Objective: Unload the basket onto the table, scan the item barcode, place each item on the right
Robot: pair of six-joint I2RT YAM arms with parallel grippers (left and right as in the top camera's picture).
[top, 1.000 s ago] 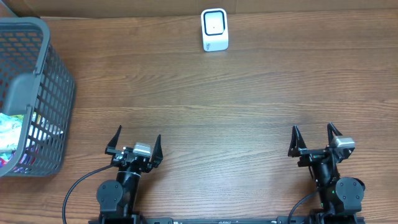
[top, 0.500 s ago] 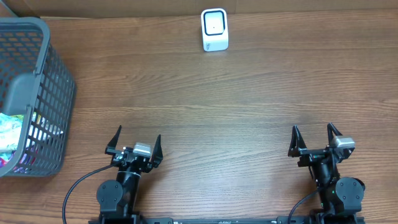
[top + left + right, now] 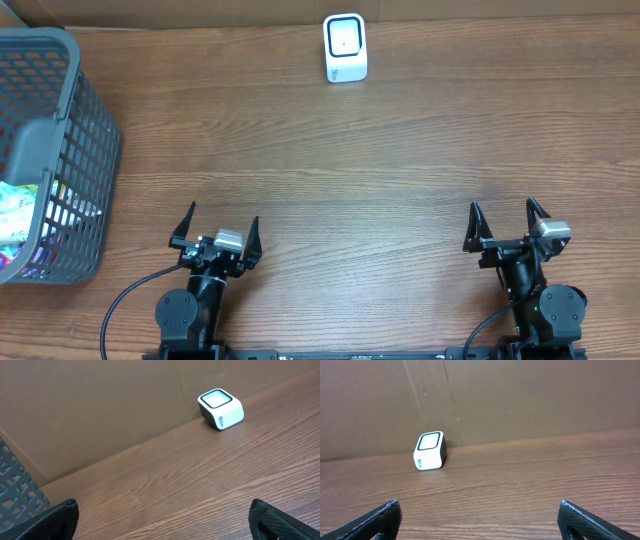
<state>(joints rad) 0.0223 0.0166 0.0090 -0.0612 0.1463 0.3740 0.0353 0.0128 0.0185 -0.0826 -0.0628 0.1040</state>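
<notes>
**Both arms parked low at near edge, jaws wide, nothing held**

Both arms sit folded at the near edge of the table (image 3: 350, 160), one toward each near corner, wrists low and fingers pointing twd the far side. The left gripper (image 3: 221, 215) is spread as wide as it looks able to go. In the left wrist view its dark fingertips (image 3: 57, 517) show only at the two bottom corners, w/ bare wood between them. The right gripper (image 3: 503, 206) is the same: jaws fully apart, tips at the bottom corners of its own wrist view, empty, touching nothing.

The scanner (image 3: 345, 47), a small white box w/ a dark-framed window on its face, stands at the far edge of the table, just in front of the brown cardboard backdrop (image 3: 100, 410). It is roughly centred btwn the two arms and well apart from both. From the left wrist it sits upper right, from the right wrist upper left.

The grey mesh basket (image 3: 75, 150) stands at the left edge of the table, ahead of and to the left of the left gripper, near it but not touching. Inside lie colourful packets (image 3: 20, 215), seen partly through the mesh. Which one carries the barcode can't be made out, and they are prob. several items, but the count is unclear. The right gripper is well apart from the basket, across the whole table width.
</notes>
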